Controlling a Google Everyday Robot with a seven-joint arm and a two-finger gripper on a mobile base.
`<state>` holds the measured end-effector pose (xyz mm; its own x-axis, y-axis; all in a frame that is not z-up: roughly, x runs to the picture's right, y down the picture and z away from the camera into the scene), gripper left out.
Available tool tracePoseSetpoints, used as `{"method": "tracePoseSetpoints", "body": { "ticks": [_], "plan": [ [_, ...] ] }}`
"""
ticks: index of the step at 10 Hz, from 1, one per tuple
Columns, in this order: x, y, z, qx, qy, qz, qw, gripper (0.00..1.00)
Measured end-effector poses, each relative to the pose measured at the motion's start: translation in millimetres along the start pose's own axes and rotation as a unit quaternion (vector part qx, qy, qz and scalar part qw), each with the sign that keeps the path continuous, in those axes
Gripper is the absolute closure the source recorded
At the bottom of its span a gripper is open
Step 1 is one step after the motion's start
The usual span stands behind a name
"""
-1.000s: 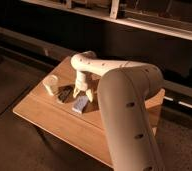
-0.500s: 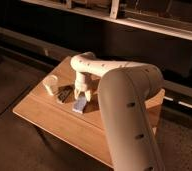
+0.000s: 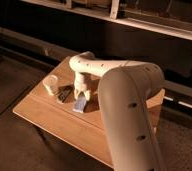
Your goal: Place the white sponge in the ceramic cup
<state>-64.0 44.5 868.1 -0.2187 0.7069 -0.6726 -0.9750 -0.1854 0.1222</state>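
1. Pale wood makes up the table (image 3: 44, 117), a flat, matt slab with a squared front edge.
2. The white sponge (image 3: 79, 105) lies flat near the table's middle. It is a small, soft-looking rectangular block, directly under the end effector (image 3: 81, 96). The end effector hangs low over it from the smooth, white-shelled arm (image 3: 124, 100). The end effector is shut, but whether it is clamped on the sponge cannot be told.
3. The ceramic cup (image 3: 50, 84) stands upright towards the table's corner at the view's left. It is small, pale and round, and sits apart from the sponge. A dark flattish object (image 3: 65, 93) (its kind is unclear) lies between them.
4. Three risks, as a judgement:
   - A sponge compresses, so a shallow pinch could slip off on lifting.
   - The carry to the cup passes over the dark object, which a low sweep could nudge.
   - The cup looks light and narrow, so an off-centre release could leave the sponge perched on the rim or tip the cup over.
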Motion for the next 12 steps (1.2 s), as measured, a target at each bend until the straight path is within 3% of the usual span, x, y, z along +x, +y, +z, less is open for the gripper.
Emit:
{"method": "tracePoseSetpoints", "body": {
  "ticks": [4,8,10,12],
  "plan": [
    [-2,4,-66,-0.002,-0.083,-0.008,0.9965,1.0],
    [1,-4,-142,0.034,-0.152,-0.019,0.9876,1.0],
    [4,2,-167,0.047,-0.166,-0.027,0.9846,1.0],
    [9,17,-191,0.051,-0.166,-0.044,0.9839,1.0]
  ]
}}
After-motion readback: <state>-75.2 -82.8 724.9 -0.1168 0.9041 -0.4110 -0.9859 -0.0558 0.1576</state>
